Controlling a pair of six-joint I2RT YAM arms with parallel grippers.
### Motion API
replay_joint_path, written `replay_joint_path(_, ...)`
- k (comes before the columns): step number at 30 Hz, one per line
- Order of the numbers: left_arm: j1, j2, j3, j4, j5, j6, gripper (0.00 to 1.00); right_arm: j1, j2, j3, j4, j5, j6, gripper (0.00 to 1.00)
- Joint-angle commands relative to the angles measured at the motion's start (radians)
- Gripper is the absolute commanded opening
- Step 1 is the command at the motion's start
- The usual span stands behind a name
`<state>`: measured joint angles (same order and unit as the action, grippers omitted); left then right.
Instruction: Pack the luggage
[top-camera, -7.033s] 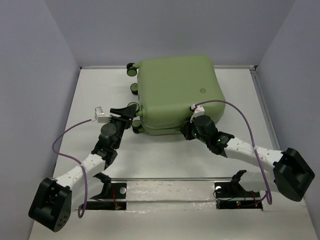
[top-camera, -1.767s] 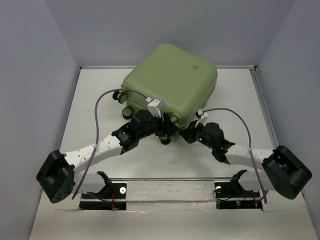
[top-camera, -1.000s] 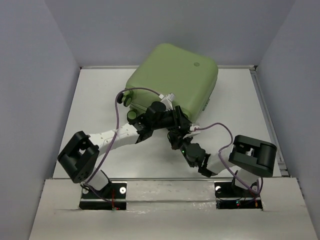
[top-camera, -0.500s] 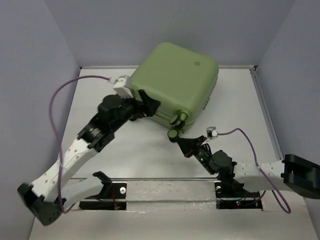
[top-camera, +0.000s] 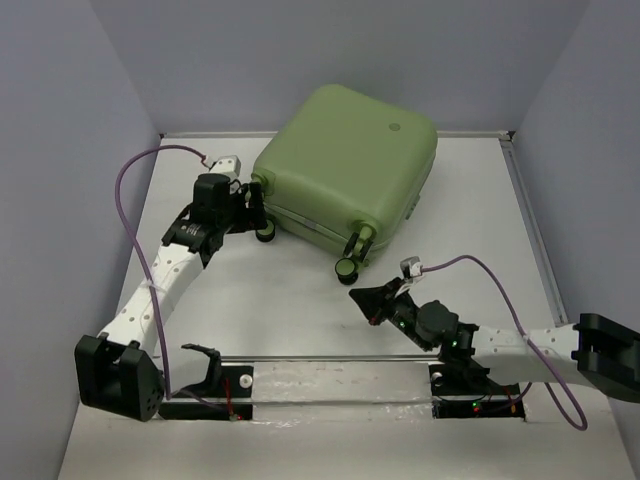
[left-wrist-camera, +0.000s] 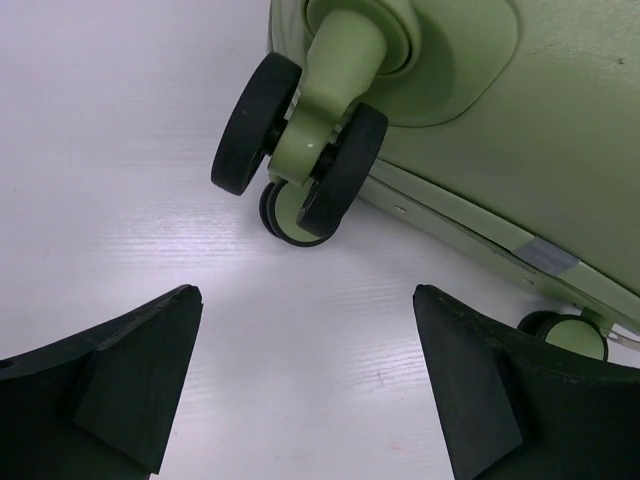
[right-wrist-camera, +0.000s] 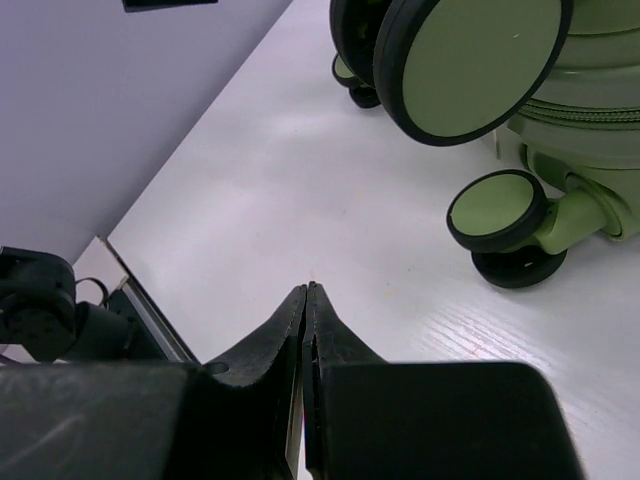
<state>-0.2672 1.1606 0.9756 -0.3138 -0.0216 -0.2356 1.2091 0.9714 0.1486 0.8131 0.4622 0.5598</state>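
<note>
The light-green suitcase (top-camera: 345, 170) lies closed on the white table, tilted, with its wheels toward the near-left side. My left gripper (top-camera: 252, 215) is open beside its left wheels; in the left wrist view a green-and-black wheel (left-wrist-camera: 300, 160) sits just beyond my spread fingers (left-wrist-camera: 130, 370), with nothing between them. My right gripper (top-camera: 358, 298) is shut and empty, a little in front of the near wheel (top-camera: 347, 267). In the right wrist view the closed fingertips (right-wrist-camera: 305, 293) hover over bare table, with wheels (right-wrist-camera: 470, 65) to the upper right.
Grey walls enclose the table on the left, back and right. A metal rail (top-camera: 330, 357) runs across the near edge by the arm bases. Purple cables loop from both wrists.
My left arm has drawn back to the suitcase's left wheels, with its gripper open. My right gripper has pulled slightly nearer. The suitcase stays where it was half a second ago.
</note>
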Motion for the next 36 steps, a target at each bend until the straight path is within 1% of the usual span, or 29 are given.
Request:
replay_joint_path(1,0.002,0.002,0.066,0.102,0.048,0.14,0.99,-0.003,0.024,0.012,0.012,-0.043,-0.04,0.07)
replay_joint_path(3,0.002,0.063,0.099,0.102,0.058,0.179,0.99,-0.003,0.038,0.02,0.017,-0.048,-0.046,0.07)
replay_joint_path(5,0.002,0.124,0.129,0.081,-0.004,0.19,0.99,-0.003,0.059,0.023,0.029,-0.062,-0.047,0.07)
replay_joint_path(7,0.002,0.143,0.14,0.09,-0.035,0.202,0.99,-0.003,0.078,0.026,0.043,-0.076,-0.047,0.07)
replay_joint_path(11,0.002,0.204,0.152,0.099,-0.043,0.217,0.99,-0.003,0.108,0.037,0.057,-0.091,-0.058,0.07)
replay_joint_path(15,0.002,0.244,0.182,0.105,-0.086,0.231,0.99,-0.003,0.121,0.054,0.057,-0.114,-0.069,0.07)
replay_joint_path(19,0.002,0.263,0.195,0.137,-0.057,0.231,0.99,-0.003,0.116,0.049,0.057,-0.117,-0.058,0.07)
replay_joint_path(23,0.002,0.278,0.198,0.151,-0.029,0.231,0.95,-0.003,0.11,0.043,0.047,-0.111,-0.049,0.07)
replay_joint_path(26,0.002,0.291,0.192,0.16,-0.028,0.231,0.9,-0.003,0.092,0.06,0.0,-0.103,-0.049,0.07)
replay_joint_path(27,0.002,0.294,0.19,0.163,-0.021,0.231,0.85,-0.003,0.084,0.069,-0.011,-0.099,-0.052,0.07)
replay_joint_path(29,0.002,0.298,0.19,0.162,0.008,0.231,0.79,-0.003,0.06,0.072,-0.034,-0.092,-0.057,0.07)
replay_joint_path(30,0.002,0.298,0.19,0.162,0.017,0.231,0.7,-0.003,0.047,0.074,-0.046,-0.082,-0.058,0.07)
replay_joint_path(31,0.002,0.298,0.186,0.162,0.017,0.231,0.63,-0.003,0.037,0.075,-0.069,-0.077,-0.06,0.07)
replay_joint_path(32,0.002,0.3,0.186,0.16,0.07,0.231,0.57,-0.003,0.014,0.075,-0.086,-0.07,-0.063,0.07)
replay_joint_path(33,0.0,0.3,0.184,0.159,0.081,0.229,0.33,-0.003,0.001,0.08,-0.112,-0.045,-0.064,0.07)
replay_joint_path(35,-0.003,0.298,0.187,0.144,0.088,0.217,0.07,-0.012,-0.025,0.1,-0.193,-0.024,-0.069,0.08)
replay_joint_path(36,-0.01,0.289,0.184,0.139,0.091,0.203,0.06,-0.013,-0.051,0.109,-0.225,-0.017,-0.081,0.09)
